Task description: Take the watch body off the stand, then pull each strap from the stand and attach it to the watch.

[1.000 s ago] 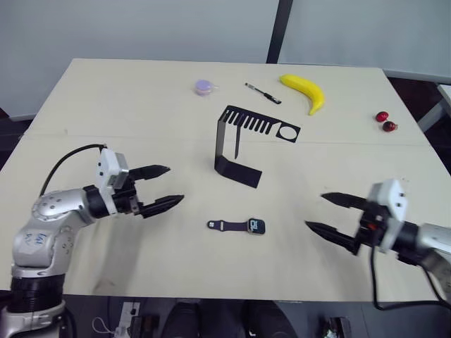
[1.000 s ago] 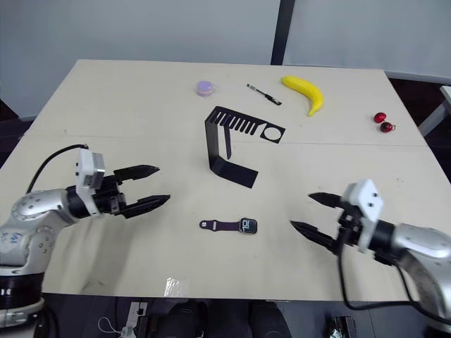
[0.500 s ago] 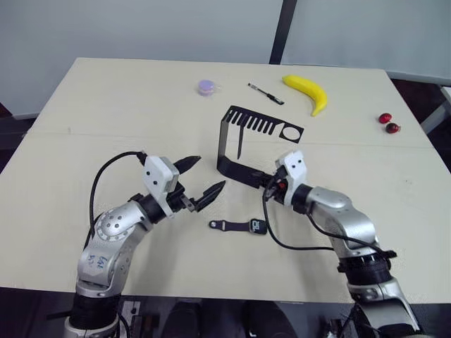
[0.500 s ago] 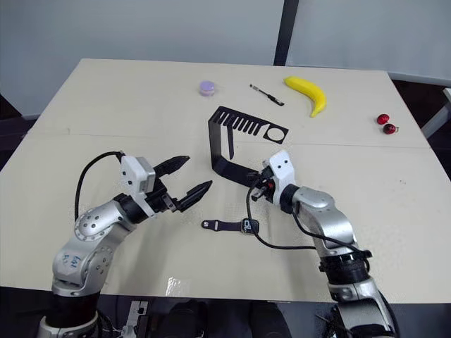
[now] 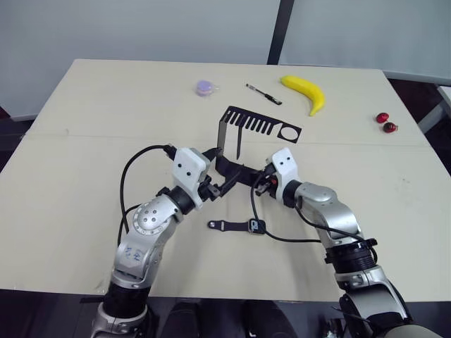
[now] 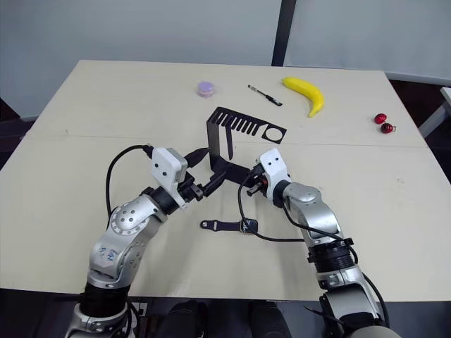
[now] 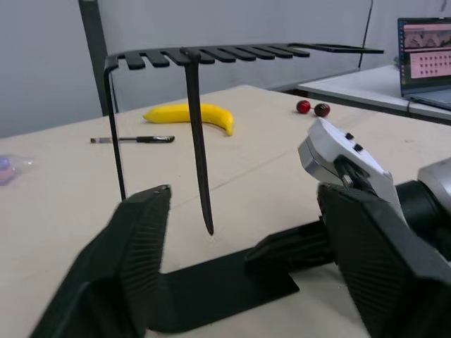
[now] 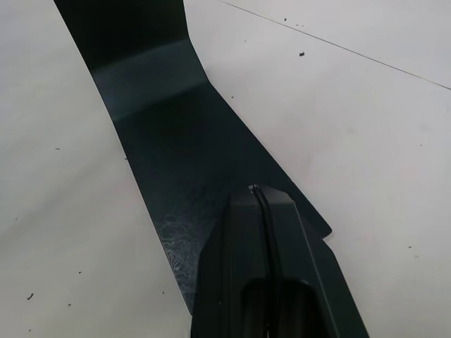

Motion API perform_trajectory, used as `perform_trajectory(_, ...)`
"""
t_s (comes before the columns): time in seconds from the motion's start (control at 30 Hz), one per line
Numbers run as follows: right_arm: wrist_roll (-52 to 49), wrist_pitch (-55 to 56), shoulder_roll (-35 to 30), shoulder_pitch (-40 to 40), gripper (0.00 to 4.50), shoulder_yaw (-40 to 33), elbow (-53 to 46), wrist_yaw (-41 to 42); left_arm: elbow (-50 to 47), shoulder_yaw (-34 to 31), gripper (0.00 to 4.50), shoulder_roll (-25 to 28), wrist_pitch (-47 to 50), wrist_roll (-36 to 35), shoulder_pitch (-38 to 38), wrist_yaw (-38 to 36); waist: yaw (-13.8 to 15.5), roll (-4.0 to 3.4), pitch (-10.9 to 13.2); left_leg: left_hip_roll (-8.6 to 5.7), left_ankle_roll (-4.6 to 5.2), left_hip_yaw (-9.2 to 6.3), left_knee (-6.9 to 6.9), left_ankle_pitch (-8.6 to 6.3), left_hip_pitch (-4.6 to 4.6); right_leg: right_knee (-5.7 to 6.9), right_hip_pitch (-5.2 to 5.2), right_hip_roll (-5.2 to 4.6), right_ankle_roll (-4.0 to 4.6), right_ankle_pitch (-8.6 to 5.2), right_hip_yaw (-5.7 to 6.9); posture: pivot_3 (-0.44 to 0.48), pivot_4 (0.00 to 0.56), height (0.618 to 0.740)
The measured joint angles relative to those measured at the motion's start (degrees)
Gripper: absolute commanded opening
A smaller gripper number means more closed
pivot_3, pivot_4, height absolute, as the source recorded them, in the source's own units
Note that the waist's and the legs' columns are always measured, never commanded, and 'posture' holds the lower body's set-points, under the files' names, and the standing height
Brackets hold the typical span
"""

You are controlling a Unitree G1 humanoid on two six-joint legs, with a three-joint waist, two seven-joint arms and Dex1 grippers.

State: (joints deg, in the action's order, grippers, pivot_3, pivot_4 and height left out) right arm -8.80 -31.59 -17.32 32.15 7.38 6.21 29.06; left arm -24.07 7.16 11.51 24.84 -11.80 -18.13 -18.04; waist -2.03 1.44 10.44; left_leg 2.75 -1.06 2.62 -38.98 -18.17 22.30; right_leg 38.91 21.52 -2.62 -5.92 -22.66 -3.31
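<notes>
The black stand (image 5: 223, 141) is upright mid-table, and one dark strap (image 5: 238, 143) hangs from its slotted top arm (image 7: 211, 53). The watch body (image 5: 256, 226) lies on the table in front of the stand, with the other strap (image 5: 227, 225) joined to its left side. My left gripper (image 5: 222, 170) is open, its fingers (image 7: 141, 267) short of the stand and well above the level of its flat foot (image 8: 176, 127). My right gripper (image 8: 255, 190) is shut, and its tip rests on the foot's right end. The hanging strap (image 7: 197, 141) is just beyond my left fingers.
At the far side lie a yellow banana (image 5: 304, 90), a black pen (image 5: 263, 94) and a small purple object (image 5: 205, 87). Two red cherries (image 5: 385, 122) sit at the far right. A laptop (image 7: 425, 49) stands on another table.
Both arms swung in from the table's sides towards the stand. The right gripper shut and its tip came down on the foot. The left gripper's fingers drew closer together.
</notes>
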Motion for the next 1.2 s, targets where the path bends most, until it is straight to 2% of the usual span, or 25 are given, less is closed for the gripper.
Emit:
perform_trajectory(0.3, 0.9, -1.0, -0.1, -0.5, 0.0, 0.0, -1.4, 0.0, 7.7, 2.1, 2.2, -2.9, -2.6, 6.7, -4.6, 4.7, 0.1, 0.0, 0.0, 0.0, 0.0, 0.0, 0.01, 0.0, 0.0, -0.02, 0.0, 0.0, 0.0, 0.0, 0.0, 0.0, 0.15, 0.74)
perform_trajectory(0.67, 1.0, -1.4, -0.1, -0.3, 0.0, -0.5, -1.2, -0.1, 18.1, 2.2, 2.2, -6.4, -5.1, 8.5, -11.4, 6.0, 0.3, 0.01, 0.0, -0.01, 0.0, 0.01, -0.01, 0.0, 0.01, -0.03, 0.0, -0.02, 0.0, 0.0, 0.02, 0.0, 0.15, 0.74)
perform_trajectory(0.77, 1.0, -1.5, 0.0, -0.1, 0.0, -0.6, -1.0, -0.3, 21.0, 2.0, 1.31, -7.6, -6.8, 8.8, -13.3, 6.3, 0.2, 0.01, 0.0, -0.01, 0.0, 0.02, -0.01, 0.0, 0.01, -0.02, 0.0, -0.01, 0.0, 0.0, 0.02, 0.0, 0.15, 0.74)
perform_trajectory(0.83, 1.0, -1.5, 0.0, 0.0, 0.0, -0.7, -0.9, -0.3, 22.2, 1.9, 0.28, -8.2, -7.7, 8.8, -13.9, 6.2, 0.3, 0.01, 0.0, 0.0, 0.0, 0.02, 0.0, 0.0, 0.01, -0.03, 0.01, -0.01, 0.0, 0.0, 0.03, 0.0, 0.15, 0.74)
perform_trajectory(0.87, 1.0, -1.5, 0.0, 0.0, 0.0, -0.7, -0.9, -0.3, 22.4, 1.9, 0.04, -8.2, -8.1, 8.8, -13.9, 6.0, 0.2, 0.01, 0.0, 0.0, 0.0, 0.02, 0.0, 0.0, 0.01, -0.03, 0.01, -0.01, 0.0, 0.0, 0.02, 0.0, 0.15, 0.74)
perform_trajectory(1.2, 1.0, -1.5, -0.1, -0.2, 0.0, -1.0, -0.9, -0.4, 20.1, 0.9, 0.04, -7.9, -11.5, 8.9, -12.4, 5.9, 0.3, 0.01, 0.0, 0.0, 0.0, 0.02, 0.0, 0.0, 0.01, -0.03, 0.01, -0.03, 0.0, 0.0, 0.02, 0.0, 0.15, 0.74)
